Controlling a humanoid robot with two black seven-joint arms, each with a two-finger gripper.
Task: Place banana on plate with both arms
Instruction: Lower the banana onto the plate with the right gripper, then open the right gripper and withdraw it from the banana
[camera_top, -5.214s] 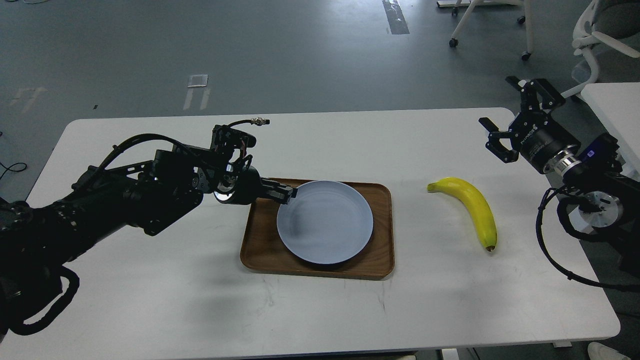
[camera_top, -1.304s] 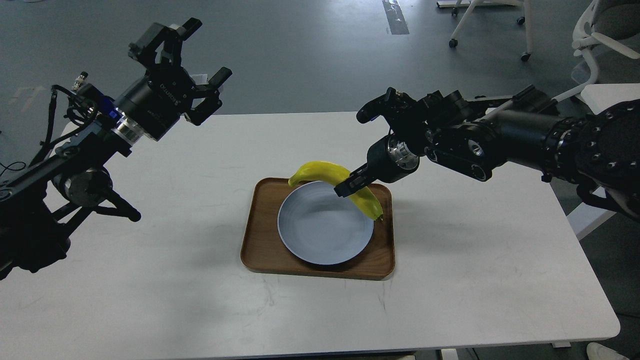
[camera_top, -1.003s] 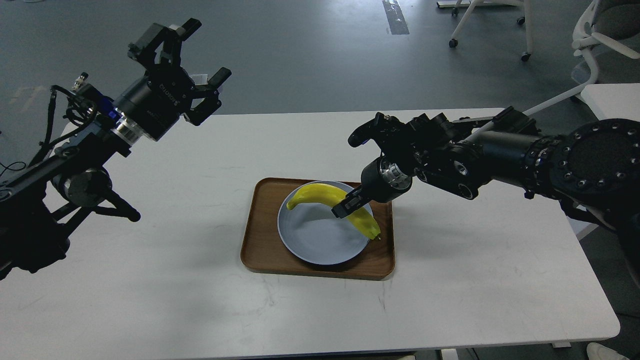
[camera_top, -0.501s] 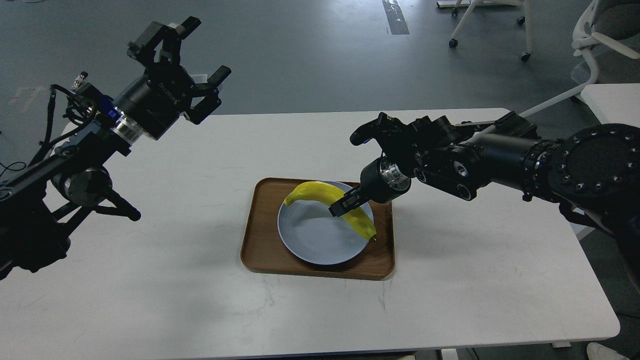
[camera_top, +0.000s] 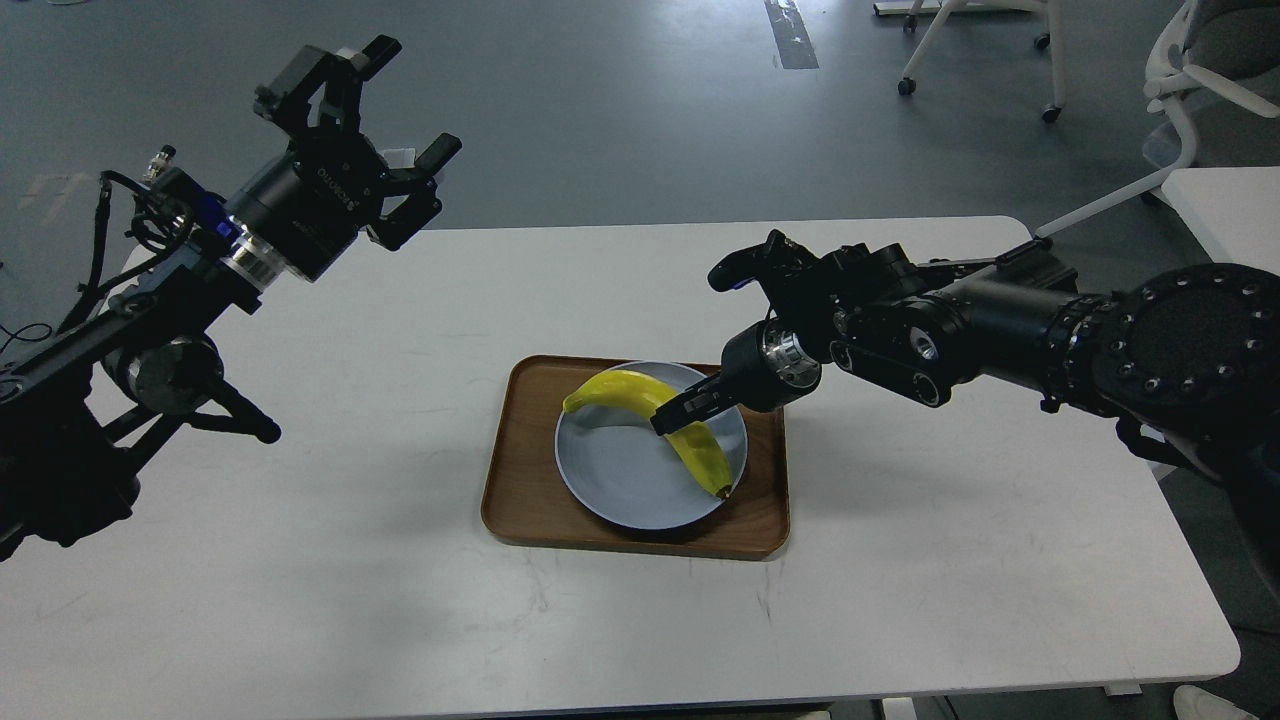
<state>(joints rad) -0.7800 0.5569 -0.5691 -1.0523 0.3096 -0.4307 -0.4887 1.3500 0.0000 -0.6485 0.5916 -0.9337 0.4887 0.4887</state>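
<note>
On the pale blue-grey plate (camera_top: 620, 480), which sits in a wooden tray (camera_top: 520, 480) on the white desk (camera_top: 400, 600), the banana (camera_top: 655, 415) lies curved with its dark tip near the plate's right rim. The right gripper (camera_top: 668, 418) has its fingers opening around the banana's middle. The left gripper (camera_top: 375, 130) hovers high and well apart, fingers spread. If the fingers open unevenly, the banana could roll off that rim onto the tray.

Banana (camera_top: 655, 420) on plate (camera_top: 610, 480), plate in tray (camera_top: 515, 500), tray mid-table (camera_top: 300, 600)
</note>
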